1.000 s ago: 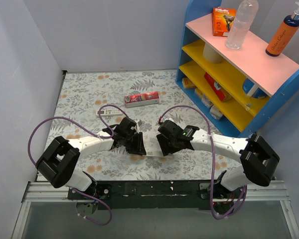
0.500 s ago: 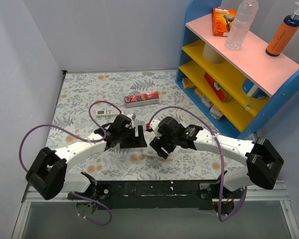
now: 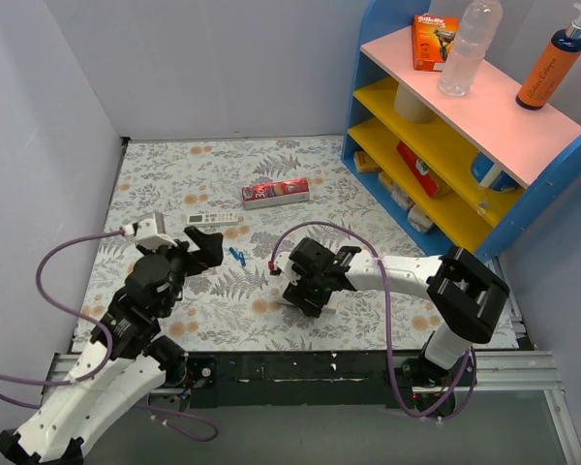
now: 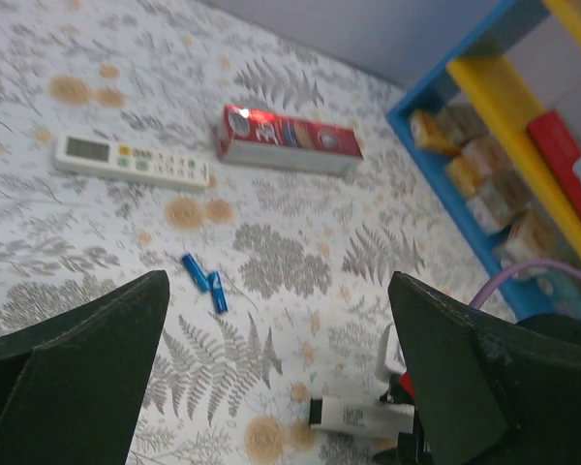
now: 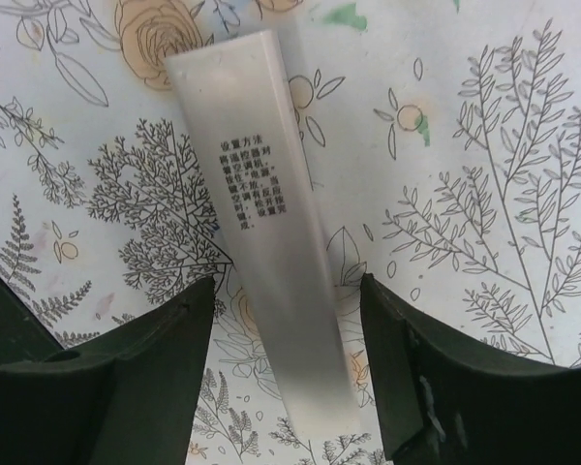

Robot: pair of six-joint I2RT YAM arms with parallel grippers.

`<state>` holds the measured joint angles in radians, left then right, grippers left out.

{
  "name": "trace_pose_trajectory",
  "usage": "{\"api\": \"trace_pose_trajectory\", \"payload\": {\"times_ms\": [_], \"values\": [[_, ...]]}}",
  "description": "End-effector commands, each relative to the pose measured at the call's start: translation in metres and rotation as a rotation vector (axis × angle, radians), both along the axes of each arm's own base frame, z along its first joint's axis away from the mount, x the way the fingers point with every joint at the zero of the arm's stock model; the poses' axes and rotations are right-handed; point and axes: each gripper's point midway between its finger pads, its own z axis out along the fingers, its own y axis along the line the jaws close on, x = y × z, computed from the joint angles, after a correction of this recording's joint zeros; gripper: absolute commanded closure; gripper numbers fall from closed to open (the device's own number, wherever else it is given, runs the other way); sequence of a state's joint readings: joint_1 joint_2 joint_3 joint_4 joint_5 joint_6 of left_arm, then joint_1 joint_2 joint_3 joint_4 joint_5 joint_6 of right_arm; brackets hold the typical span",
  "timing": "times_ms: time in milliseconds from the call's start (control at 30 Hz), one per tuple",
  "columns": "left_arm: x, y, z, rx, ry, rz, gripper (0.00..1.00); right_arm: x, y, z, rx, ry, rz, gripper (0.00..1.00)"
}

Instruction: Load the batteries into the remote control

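Observation:
A white remote control lies back side up on the floral mat, printed text showing. My right gripper stands open astride its near end, with a gap on each side. In the top view that gripper is at the mat's middle front. The left wrist view shows the same remote at the bottom. Two blue batteries lie side by side on the mat, also seen as batteries in the left wrist view. My left gripper is open and empty, just left of them.
A second white remote, buttons up, lies behind the batteries. A red carton sits further back. A blue shelf unit with bottles and boxes fills the right side. Grey walls close the left and back.
My left gripper has opened and its arm has drawn back to the left, away from the remote. The two batteries now show on the mat. The right gripper stays over the remote.

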<state>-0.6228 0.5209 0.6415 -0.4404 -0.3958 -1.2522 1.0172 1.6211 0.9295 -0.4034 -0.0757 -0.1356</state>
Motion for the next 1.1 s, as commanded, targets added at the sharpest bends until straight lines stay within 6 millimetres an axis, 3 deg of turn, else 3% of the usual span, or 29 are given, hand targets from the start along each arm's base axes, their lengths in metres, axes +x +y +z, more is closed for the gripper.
{"api": "trace_pose_trajectory", "payload": {"times_ms": [0, 100, 200, 333, 533, 567, 667, 767, 900, 967, 1067], "values": [[-0.001, 0.054, 0.022, 0.067, -0.137, 0.225, 0.02, 0.014, 0.016, 0.006, 0.01, -0.045, -0.008, 0.34], [-0.001, 0.055, 0.022, 0.056, -0.16, 0.224, 0.02, 0.028, 0.007, 0.005, -0.029, -0.094, -0.074, 0.44], [0.001, 0.052, 0.018, 0.07, -0.149, 0.211, 0.02, 0.044, -0.004, 0.004, -0.044, -0.096, -0.157, 0.65], [0.004, 0.048, 0.013, 0.097, -0.122, 0.2, 0.02, 0.071, -0.034, 0.002, -0.089, -0.103, -0.296, 0.67], [0.006, 0.044, 0.009, 0.114, -0.111, 0.181, 0.02, 0.13, -0.102, 0.003, -0.132, -0.096, -0.605, 0.66], [0.006, 0.044, 0.008, 0.118, -0.109, 0.179, 0.02, 0.14, -0.117, 0.003, -0.142, -0.093, -0.658, 0.66], [0.007, 0.04, 0.006, 0.117, -0.098, 0.161, 0.02, 0.161, -0.138, 0.002, -0.133, -0.078, -0.776, 0.61], [0.009, 0.029, -0.001, 0.125, -0.075, 0.11, 0.02, 0.175, -0.149, 0.002, -0.106, -0.066, -0.835, 0.54], [0.016, 0.007, -0.012, 0.15, -0.015, 0.024, 0.02, 0.183, -0.143, 0.02, -0.032, -0.096, -0.821, 0.35], [0.025, -0.003, -0.023, 0.176, 0.051, 0.007, 0.02, 0.183, -0.134, 0.032, 0.03, -0.102, -0.804, 0.3], [0.045, -0.014, -0.043, 0.222, 0.162, 0.033, 0.02, 0.176, -0.118, 0.08, 0.222, -0.157, -0.756, 0.24]]}}
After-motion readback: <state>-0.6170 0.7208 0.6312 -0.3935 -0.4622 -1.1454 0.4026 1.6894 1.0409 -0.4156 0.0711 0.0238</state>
